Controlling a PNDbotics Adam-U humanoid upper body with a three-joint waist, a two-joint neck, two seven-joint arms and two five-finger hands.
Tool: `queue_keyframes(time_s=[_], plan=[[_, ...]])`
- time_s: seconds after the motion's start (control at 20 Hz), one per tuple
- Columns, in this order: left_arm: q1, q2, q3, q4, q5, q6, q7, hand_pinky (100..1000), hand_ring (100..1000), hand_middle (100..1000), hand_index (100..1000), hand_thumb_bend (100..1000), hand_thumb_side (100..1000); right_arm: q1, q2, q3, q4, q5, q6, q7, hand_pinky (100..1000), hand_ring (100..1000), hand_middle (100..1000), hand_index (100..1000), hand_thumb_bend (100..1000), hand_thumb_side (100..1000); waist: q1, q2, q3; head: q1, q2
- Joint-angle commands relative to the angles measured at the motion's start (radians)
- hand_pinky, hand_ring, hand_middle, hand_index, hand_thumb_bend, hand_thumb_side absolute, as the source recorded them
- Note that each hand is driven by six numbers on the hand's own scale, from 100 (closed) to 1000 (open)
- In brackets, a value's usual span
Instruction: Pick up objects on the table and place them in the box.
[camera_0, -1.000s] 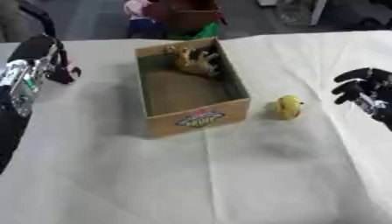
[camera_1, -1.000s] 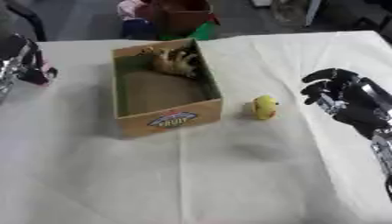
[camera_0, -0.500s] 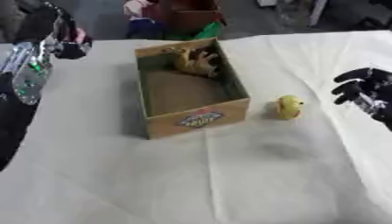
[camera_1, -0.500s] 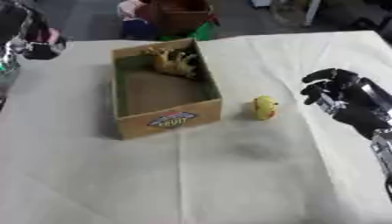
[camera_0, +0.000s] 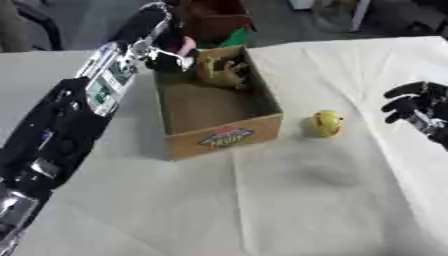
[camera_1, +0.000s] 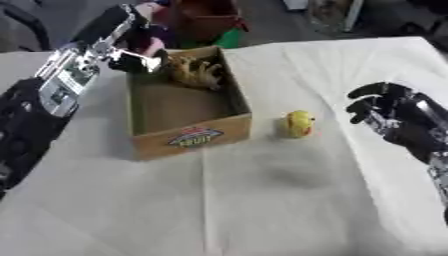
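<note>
An open cardboard box (camera_0: 255, 127) stands left of centre on the white cloth, with a tan toy animal (camera_0: 223, 70) lying in its far end. Right of the box, a small yellow toy (camera_0: 326, 123) rests on the cloth. My left arm stretches in from the lower left, and its hand (camera_0: 164, 49) hovers at the box's far left corner, fingers curled on a small pink object (camera_0: 185, 46). At the right edge my right hand (camera_1: 391, 107) hangs with loosely bent fingers, holding nothing, a hand's width right of the yellow toy.
Beyond the table's far edge stand a reddish-brown container (camera_0: 217, 19) and something green (camera_0: 233, 39). The white cloth (camera_0: 289, 200) covers the table's whole near half.
My left arm has swung from the table's left edge rightward and away, bringing its hand with the pink object to the box's far left corner. The right hand has stayed where it was.
</note>
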Motion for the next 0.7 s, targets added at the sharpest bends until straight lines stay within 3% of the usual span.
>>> queue_keyframes(time_s=[0.05, 0.2, 0.35, 0.45, 0.6, 0.7], plan=[[-0.019, 0.001, -0.025, 0.003, 0.026, -0.03, -0.053, 516, 375, 331, 447, 309, 184, -0.015, -0.015, -0.008, -0.003, 0.004, -0.001, -0.001, 590, 671, 695, 710, 238, 317, -0.003, -0.018, -0.003, 0.002, -0.003], [-0.006, 0.002, -0.039, 0.017, 0.033, -0.053, -0.11, 560, 468, 450, 555, 389, 205, -0.015, -0.015, -0.01, 0.001, 0.009, 0.001, -0.008, 591, 672, 696, 710, 236, 318, -0.002, -0.018, -0.002, -0.001, -0.005], [0.009, 0.013, -0.037, 0.01, 0.049, -0.068, -0.165, 605, 558, 569, 676, 556, 248, -0.015, -0.016, -0.011, 0.002, 0.01, 0.001, -0.01, 591, 672, 696, 710, 235, 316, -0.001, -0.017, 0.003, -0.006, -0.005], [0.022, 0.026, -0.032, -0.009, 0.069, -0.071, -0.196, 631, 599, 629, 721, 605, 268, -0.017, -0.019, -0.012, 0.002, 0.011, 0.0, -0.01, 591, 671, 695, 710, 240, 316, -0.001, -0.016, 0.007, -0.009, -0.006], [0.049, 0.053, -0.007, -0.063, 0.112, -0.061, -0.205, 648, 627, 672, 733, 606, 274, -0.026, -0.034, -0.012, 0.002, 0.013, -0.007, -0.007, 591, 671, 694, 711, 245, 317, -0.001, -0.015, 0.017, -0.017, -0.007], [0.073, 0.072, 0.029, -0.113, 0.144, -0.046, -0.182, 629, 597, 630, 714, 527, 264, -0.042, -0.055, -0.008, 0.001, 0.018, -0.019, -0.003, 592, 672, 695, 713, 254, 314, -0.001, -0.015, 0.028, -0.023, -0.008]])
